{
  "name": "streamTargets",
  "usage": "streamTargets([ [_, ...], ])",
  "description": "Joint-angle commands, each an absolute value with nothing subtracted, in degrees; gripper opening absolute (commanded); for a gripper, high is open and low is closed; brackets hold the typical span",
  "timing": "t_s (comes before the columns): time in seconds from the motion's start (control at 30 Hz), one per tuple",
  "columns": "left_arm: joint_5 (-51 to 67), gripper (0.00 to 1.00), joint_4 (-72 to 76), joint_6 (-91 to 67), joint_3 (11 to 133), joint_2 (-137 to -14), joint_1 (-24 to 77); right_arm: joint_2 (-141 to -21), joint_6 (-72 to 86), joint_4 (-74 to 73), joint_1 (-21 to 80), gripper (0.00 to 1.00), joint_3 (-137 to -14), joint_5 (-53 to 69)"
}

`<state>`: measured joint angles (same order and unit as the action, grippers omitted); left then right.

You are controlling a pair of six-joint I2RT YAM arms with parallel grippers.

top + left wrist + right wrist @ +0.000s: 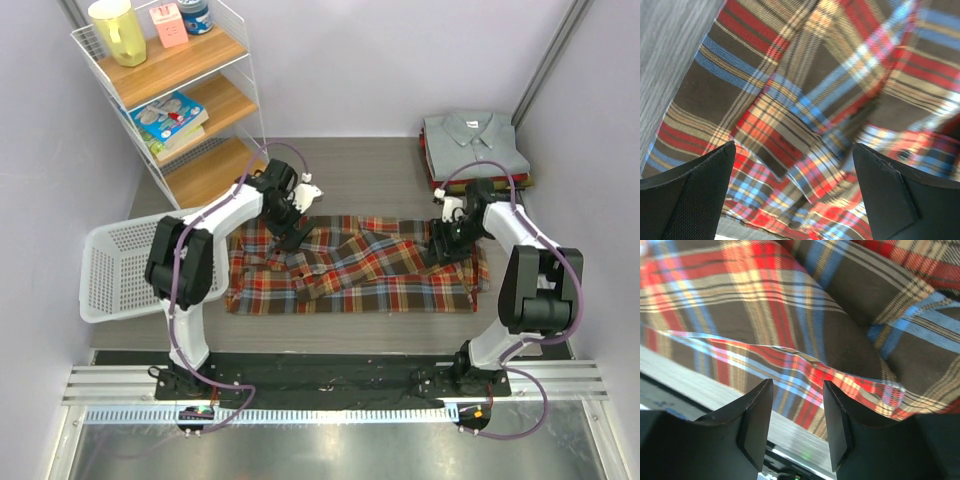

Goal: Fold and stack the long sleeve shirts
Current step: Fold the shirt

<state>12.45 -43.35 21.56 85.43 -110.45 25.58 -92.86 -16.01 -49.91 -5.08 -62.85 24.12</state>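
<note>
The plaid flannel shirt (350,265) in red, dark green-brown and cream lies spread and rumpled across the middle of the table. My left gripper (291,236) is low over its back left part; in the left wrist view (794,145) the jaws are wide open with wrinkled plaid cloth (805,100) beneath them. My right gripper (446,246) is over the shirt's right end; in the right wrist view (798,382) the jaws are only half open at a fold of plaid (805,330). A stack of folded shirts, a grey collared one (473,143) on top, sits at the back right.
A white wire shelf unit (170,90) with wooden boards, a jug and books stands at the back left. A white laundry basket (115,270) sits at the table's left edge beside the left arm. Walls close in on both sides.
</note>
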Motion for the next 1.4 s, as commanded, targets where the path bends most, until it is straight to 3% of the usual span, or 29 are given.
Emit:
streamTargets([
  [0.0, 5.64, 1.00, -45.35, 24.25, 87.89, -113.29, 26.28, -93.07, -16.44, -47.73, -4.57, 0.50, -61.96, 17.94],
  [0.4, 4.92, 1.00, -47.72, 23.13, 68.05, -107.94, 31.98, -108.18, -18.28, -43.59, -3.78, 0.50, -67.84, 10.64],
  [0.6, 9.13, 1.00, -53.95, 19.87, 64.87, -103.10, 44.53, -113.98, -22.58, -44.21, -2.56, 0.49, -74.70, 8.26],
  [0.8, 17.39, 1.00, -59.06, 19.34, 65.74, -97.66, 46.93, -117.15, -24.79, -44.03, 6.58, 0.50, -80.41, 7.56],
  [0.93, 19.33, 1.00, -58.63, 18.64, 66.79, -91.42, 45.01, -121.89, -24.43, -42.89, 13.00, 0.50, -85.50, 6.33],
  [1.13, 30.22, 1.00, -55.20, 13.80, 68.64, -80.87, 28.76, -127.87, -24.61, -43.07, 20.56, 0.50, -95.87, 6.59],
  [1.37, 19.89, 1.00, -42.65, 9.05, 62.67, -72.96, 24.26, -138.33, -25.22, -38.51, 22.85, 0.50, -114.06, 1.07],
])
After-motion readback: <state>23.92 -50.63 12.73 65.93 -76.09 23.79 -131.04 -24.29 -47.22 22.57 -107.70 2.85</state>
